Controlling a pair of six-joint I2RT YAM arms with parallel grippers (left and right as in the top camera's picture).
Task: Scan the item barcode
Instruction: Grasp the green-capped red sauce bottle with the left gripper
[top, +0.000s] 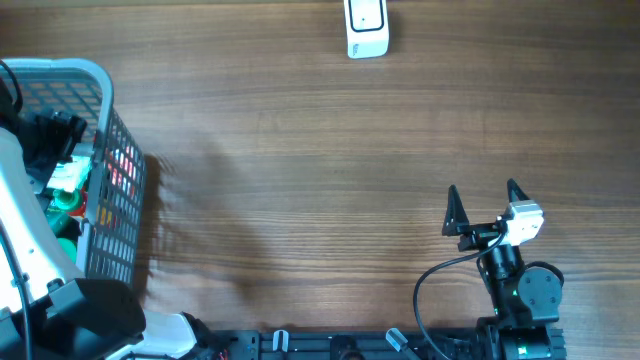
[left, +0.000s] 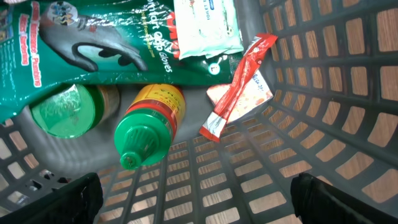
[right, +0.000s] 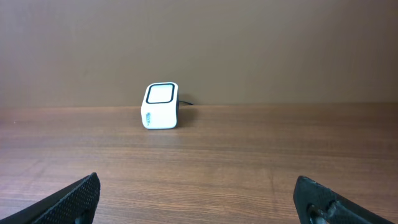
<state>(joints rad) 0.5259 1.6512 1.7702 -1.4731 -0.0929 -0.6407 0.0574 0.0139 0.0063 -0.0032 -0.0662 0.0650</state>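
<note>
Grab stage: left tool (left: 199, 202) spread, empty, above bottle (left: 149, 124) in basket (left: 348, 93). Right tool (right: 199, 199) spread, facing scanner (right: 160, 106). Next: lower, pinch.

Legible at upper left of the left wrist view: "gloves" in white letters, on the green glove package (left: 93, 43). Red print along its left edge too blurred to read. Blue print on the white packet (left: 205, 28) at top centre and white lettering on the red sachet (left: 239, 87) too small to read.
</note>
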